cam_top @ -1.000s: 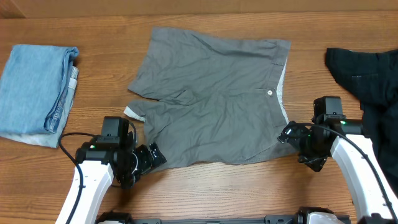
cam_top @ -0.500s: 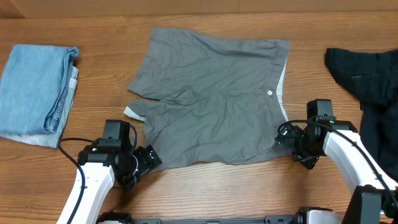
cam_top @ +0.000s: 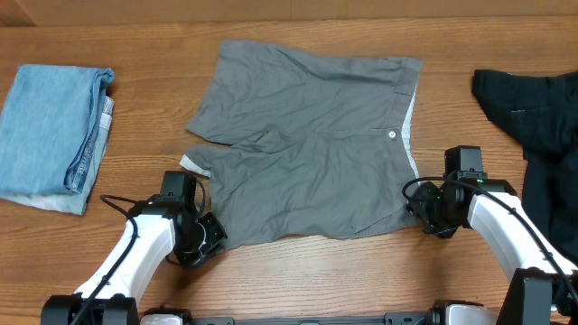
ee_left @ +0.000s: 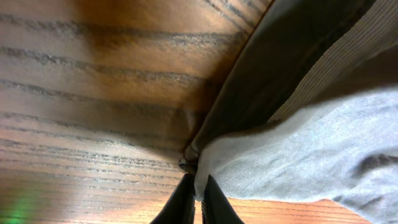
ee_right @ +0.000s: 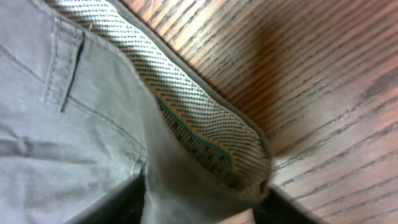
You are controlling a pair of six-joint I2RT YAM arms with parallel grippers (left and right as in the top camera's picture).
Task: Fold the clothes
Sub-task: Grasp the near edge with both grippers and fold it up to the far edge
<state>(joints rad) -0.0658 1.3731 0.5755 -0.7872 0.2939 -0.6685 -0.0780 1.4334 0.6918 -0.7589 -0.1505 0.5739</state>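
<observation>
Wood-grain brown tabletop [cam_top: 316, 271] carries all 3 garments. Mid-grey cotton shorts [cam_top: 307, 144] lie spread flat at the middle of it, waistband toward the right side and the 2 legs toward the left, with a strip of pale lining showing along the waistband edge. Black crumpled fabric garment [cam_top: 542, 117] sits at the right edge, well apart from the shorts, and a folded light-blue denim garment [cam_top: 45, 126] rests at the left edge, also apart. At the near hem corner of the shorts the left gripper [cam_top: 209, 236] is down on the table, its jaws pressed together on the edge of the grey cloth, as the left wrist view shows at close range [ee_left: 198, 186]. By the near waistband corner, the right gripper [cam_top: 417, 206] has its jaws apart on either side of bunched fabric and dotted lining [ee_right: 199, 205]; whether they actually pinch it cannot be told. On the fly sits 1 small pale round button [cam_top: 392, 134].
</observation>
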